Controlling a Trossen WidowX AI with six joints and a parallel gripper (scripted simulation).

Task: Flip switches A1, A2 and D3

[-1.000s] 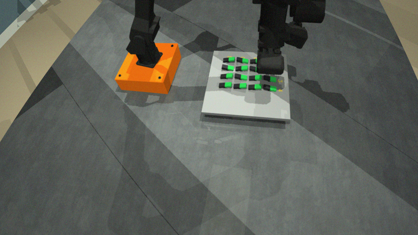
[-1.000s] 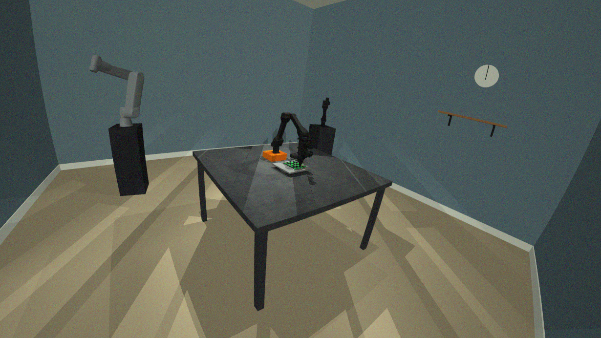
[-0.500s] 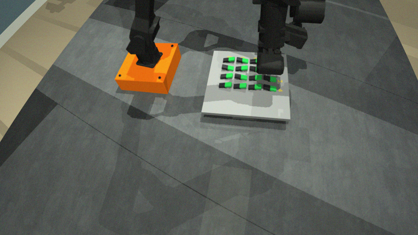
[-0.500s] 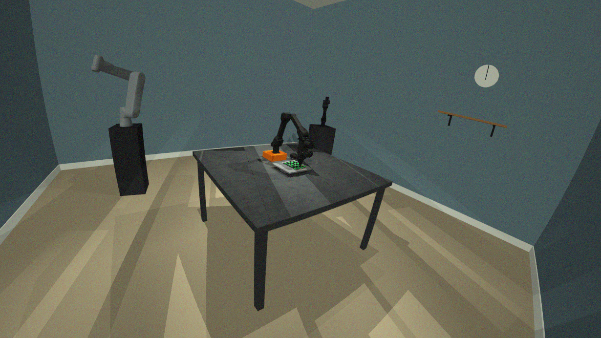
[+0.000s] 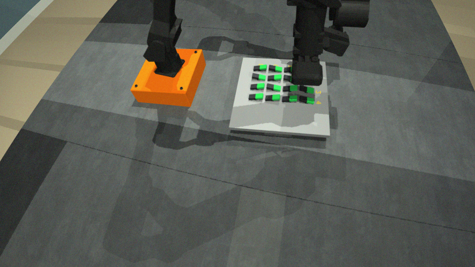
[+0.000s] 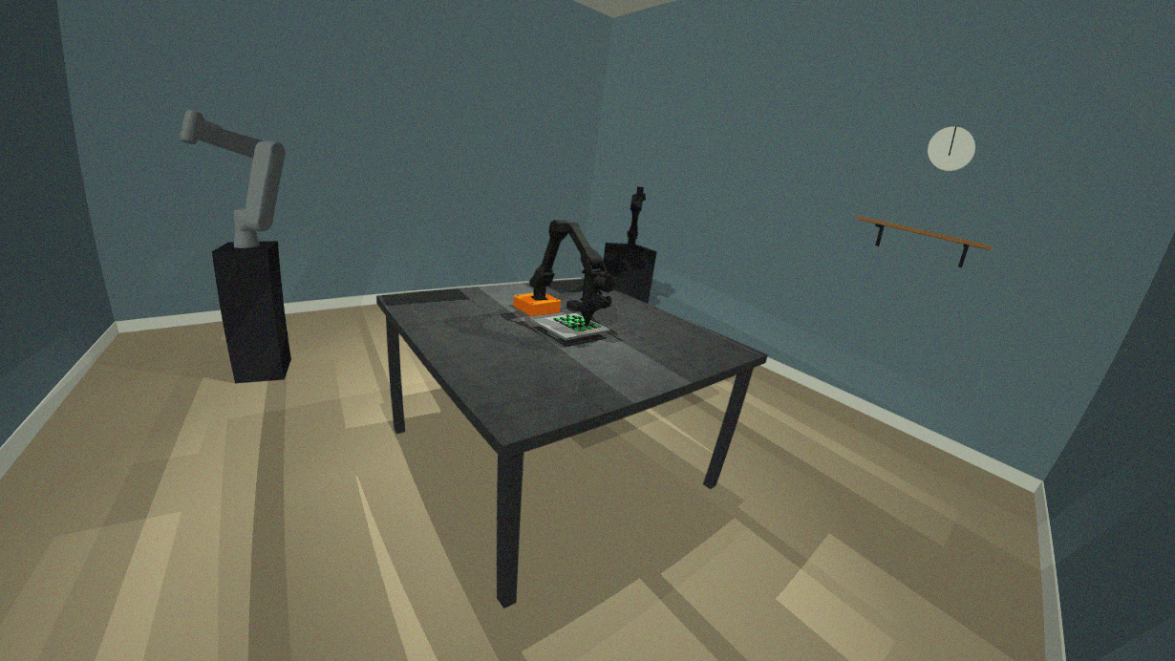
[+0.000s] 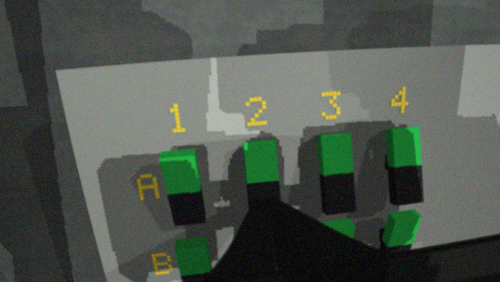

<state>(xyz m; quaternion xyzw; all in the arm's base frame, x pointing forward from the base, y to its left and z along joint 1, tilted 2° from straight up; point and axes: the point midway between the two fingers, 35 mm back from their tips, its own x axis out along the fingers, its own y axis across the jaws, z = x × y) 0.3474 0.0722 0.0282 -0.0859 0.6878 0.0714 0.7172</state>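
The light panel (image 5: 265, 117) (image 7: 81, 138) carries rows of green-and-black rocker switches. My gripper (image 6: 587, 322) (image 7: 264, 208) is shut and empty, pointing down. In the wrist view its tip covers part of the black end of switch A2 (image 7: 261, 160); contact cannot be told. Switch A1 (image 7: 183, 187) is just left of it, its green end away from the arm; it looks tilted differently from A3 (image 7: 337, 173). In the top view my gripper's hand hides A1 and A2. Switch D3 (image 5: 257, 86) is visible there, its green end seeming the higher.
Switches B1 (image 7: 193, 257), A4 (image 7: 404, 165) and B4 (image 7: 402, 228) show near the tip; the finger hides B2. The orange arm base (image 5: 162, 96) (image 6: 536, 307) stands beside the panel on the dark table (image 5: 199, 212) (image 6: 525, 394).
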